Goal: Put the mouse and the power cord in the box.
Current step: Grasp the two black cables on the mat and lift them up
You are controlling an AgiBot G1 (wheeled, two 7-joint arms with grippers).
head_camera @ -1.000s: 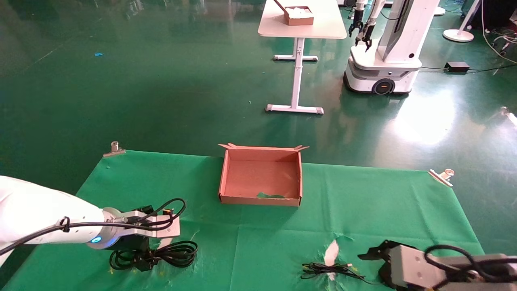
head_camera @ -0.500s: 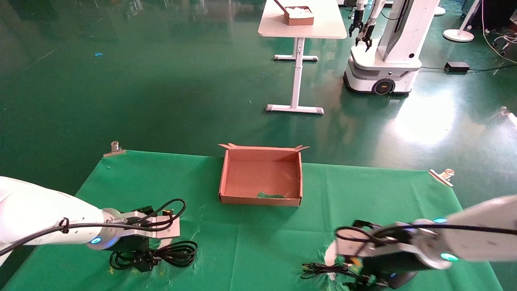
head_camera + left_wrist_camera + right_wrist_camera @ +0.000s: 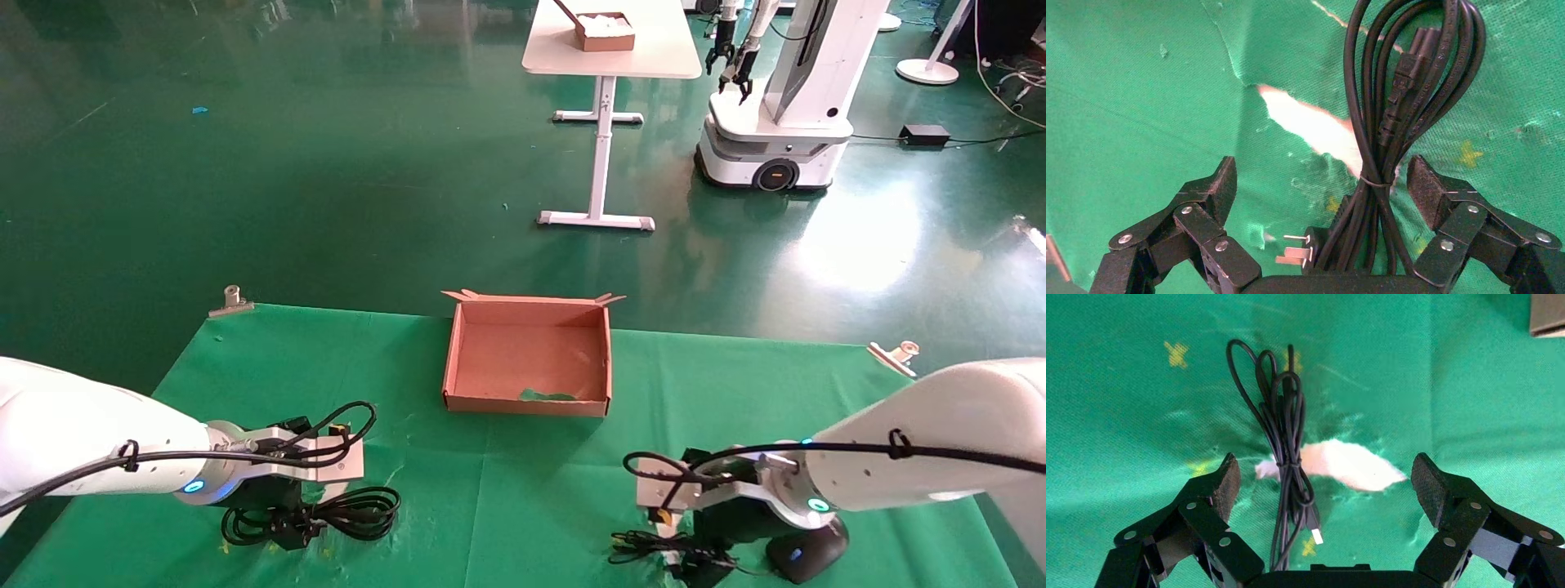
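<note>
Your arms: glossy white shells, silver-grey wrist blocks, each with a small cyan-lit ring and loose black cables tied along the outside. Left gripper (image 3: pixel 1320 184) and right gripper (image 3: pixel 1324 478) are identical: black linkage fingers (image 3: pixel 1211 196) with silver screw heads at the pivots and textured black pads (image 3: pixel 1430 484).

Power cord (image 3: pixel 1389 122) between spread jaws

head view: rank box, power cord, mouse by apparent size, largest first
1. The box, clearly the largest, though farthest of the three.
2. The power cord, a flat coil partly hidden under the left gripper.
3. The mouse, smallest; its body is partly covered by the right arm, so its full extent is unsure.
</note>
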